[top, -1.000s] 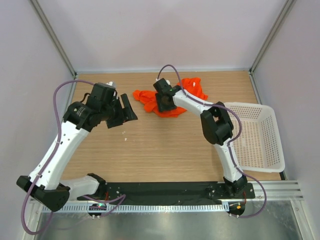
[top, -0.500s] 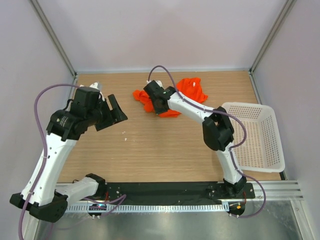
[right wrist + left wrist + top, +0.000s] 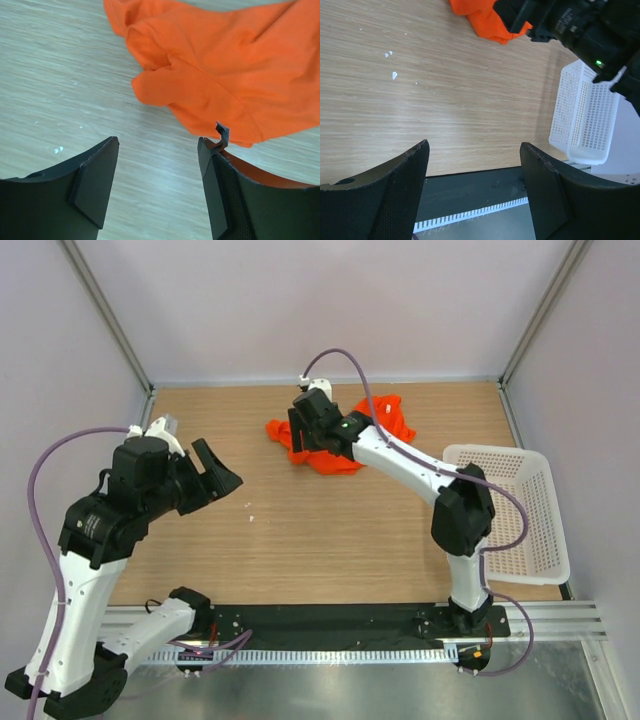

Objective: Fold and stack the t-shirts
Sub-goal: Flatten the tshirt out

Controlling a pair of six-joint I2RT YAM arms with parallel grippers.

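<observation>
One bright orange-red t-shirt (image 3: 385, 417) lies crumpled at the far middle of the wooden table. My right gripper (image 3: 300, 437) hovers over its left part, open and empty. In the right wrist view the shirt (image 3: 225, 75) fills the top, and the gripper (image 3: 159, 150) stands open above bare wood at the shirt's near edge, its right finger (image 3: 220, 165) by the hem. My left gripper (image 3: 215, 477) is open and empty, raised over the left of the table, well apart from the shirt. In the left wrist view the gripper (image 3: 475, 160) looks past the table's near edge, with the shirt (image 3: 485, 20) at the top.
A white lattice basket (image 3: 520, 510) stands at the table's right edge; it also shows in the left wrist view (image 3: 585, 115). Small white crumbs (image 3: 250, 507) lie on the wood left of centre. Grey walls close the table on three sides.
My left arm has drawn back to the left and toward the near edge, still open. My right gripper has shifted left along the shirt and has risen and opened wider above it.
</observation>
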